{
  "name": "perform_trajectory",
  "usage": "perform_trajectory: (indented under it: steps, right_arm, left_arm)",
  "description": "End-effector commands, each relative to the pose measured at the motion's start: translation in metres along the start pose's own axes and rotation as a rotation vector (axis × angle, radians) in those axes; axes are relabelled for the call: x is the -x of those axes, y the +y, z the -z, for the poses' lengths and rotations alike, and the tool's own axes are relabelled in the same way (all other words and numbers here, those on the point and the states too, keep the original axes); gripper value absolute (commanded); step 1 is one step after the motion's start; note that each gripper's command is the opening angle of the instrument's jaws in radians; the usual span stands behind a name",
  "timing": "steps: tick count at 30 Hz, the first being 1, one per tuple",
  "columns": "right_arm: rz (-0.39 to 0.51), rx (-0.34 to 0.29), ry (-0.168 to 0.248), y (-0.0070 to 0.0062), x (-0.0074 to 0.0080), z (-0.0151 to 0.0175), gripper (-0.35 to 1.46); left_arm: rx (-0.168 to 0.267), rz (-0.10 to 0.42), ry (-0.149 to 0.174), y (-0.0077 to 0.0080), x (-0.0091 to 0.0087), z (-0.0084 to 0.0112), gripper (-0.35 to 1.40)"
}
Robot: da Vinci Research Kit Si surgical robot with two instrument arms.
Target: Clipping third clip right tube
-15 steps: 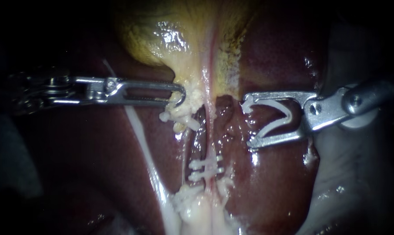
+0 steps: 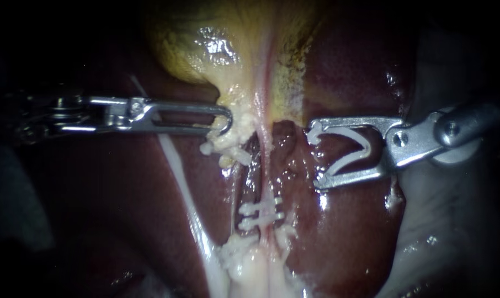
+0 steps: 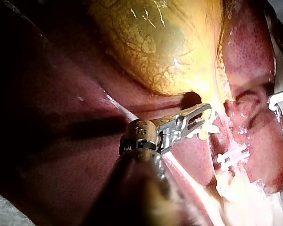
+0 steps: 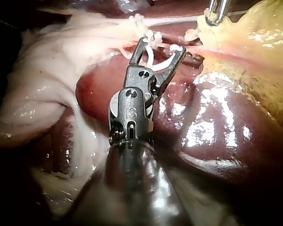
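Observation:
Pulling from the left, my left instrument (image 2: 225, 124) has its jaws shut on pale tissue at the neck of the yellow gallbladder (image 2: 206, 49). Below the neck the right tube (image 2: 267, 165) runs down beside a dark gap. Two white clips (image 2: 261, 215) sit across it lower down. My right instrument (image 2: 317, 156) comes in from the right with an open white clip (image 2: 349, 157) gripped between its wide jaws. It hangs over the liver (image 2: 344, 237), to the right of the tube and apart from it. In the right wrist view the clip (image 4: 155, 59) points at the pale strands ahead.
A white strand (image 2: 178, 176) runs diagonally across the liver under my left instrument. Pale fatty tissue (image 2: 244, 262) bunches below the two clips. A pale surface (image 2: 443, 221) borders the liver on the right.
My left instrument has drawn slightly to the left, taking the pale neck tissue with it. My right instrument and its clip have hardly moved.

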Motion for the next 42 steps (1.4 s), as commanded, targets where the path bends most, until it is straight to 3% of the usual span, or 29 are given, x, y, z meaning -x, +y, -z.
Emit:
perform_trajectory:
  steps: [1, 10, 22, 33, 42]
  right_arm:
    - [0.000, 0.000, 0.000, 0.0000, 0.0000, 0.0000, 0.50]
    - [0.000, -0.003, 0.001, -0.0001, -0.0001, 0.0000, 0.50]
    - [-0.013, -0.001, 0.001, 0.0001, -0.0001, -0.0004, 0.50]
    - [-0.268, 0.009, 0.014, 0.0008, 0.0011, -0.0029, 0.50]
    - [-0.372, 0.024, 0.020, 0.0016, 0.0032, -0.0055, 0.50]
  left_arm:
    - [0.007, 0.003, -0.004, -0.0002, 0.0003, 0.0005, -0.35]
    - [0.012, -0.016, -0.044, -0.0018, 0.0023, 0.0043, -0.35]
    - [0.016, -0.027, -0.047, -0.0026, 0.0022, 0.0049, -0.35]
    - [0.018, -0.038, -0.048, -0.0029, 0.0021, 0.0050, -0.35]
    - [0.020, -0.042, -0.050, -0.0035, 0.0019, 0.0051, -0.35]
